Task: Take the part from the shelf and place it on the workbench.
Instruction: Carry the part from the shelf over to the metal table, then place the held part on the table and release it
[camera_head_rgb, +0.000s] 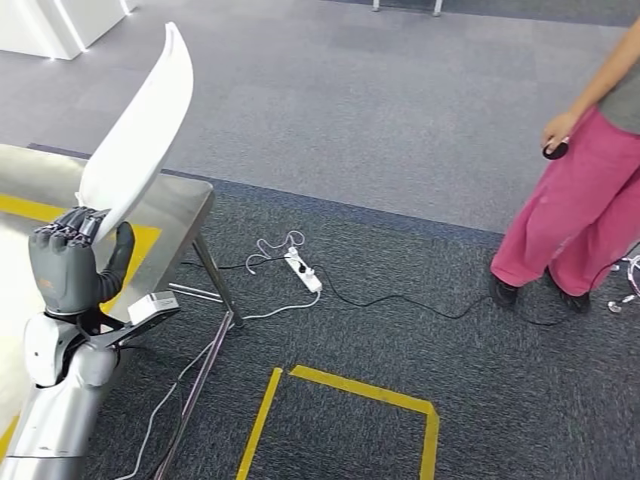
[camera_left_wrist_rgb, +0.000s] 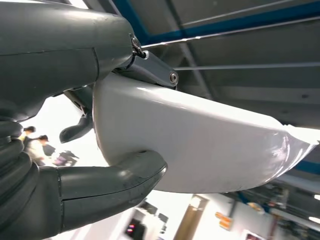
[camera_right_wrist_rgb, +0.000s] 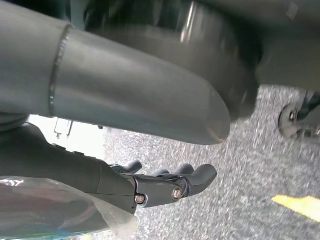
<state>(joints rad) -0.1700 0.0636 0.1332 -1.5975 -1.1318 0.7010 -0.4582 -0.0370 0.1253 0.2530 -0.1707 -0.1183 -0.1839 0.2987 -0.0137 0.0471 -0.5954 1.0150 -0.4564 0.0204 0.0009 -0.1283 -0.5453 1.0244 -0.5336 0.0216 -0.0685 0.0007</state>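
At the near left of the scene, the left hand (camera_head_rgb: 69, 268) gripped the lower end of the white curved part (camera_head_rgb: 140, 130), its fingers (camera_head_rgb: 66, 232) wrapped around one face and the thumb pressed on the other. That long, glossy part rose tilted up and to the right from the hand, above the metal surface (camera_head_rgb: 177, 205) with its yellow tape marking. From the left wrist, the thumb and the dark fingers (camera_left_wrist_rgb: 151, 67) clamped the part (camera_left_wrist_rgb: 196, 145) between them. Seen from the right wrist, the right hand (camera_right_wrist_rgb: 166, 182) hung over the grey carpet with its fingers extended, apart and holding nothing. On the floor to the right of the surface lay a white power strip (camera_head_rgb: 303, 270) with cables, near a yellow taped outline (camera_head_rgb: 355, 395). At the far right stood a person in pink trousers (camera_head_rgb: 573, 215).
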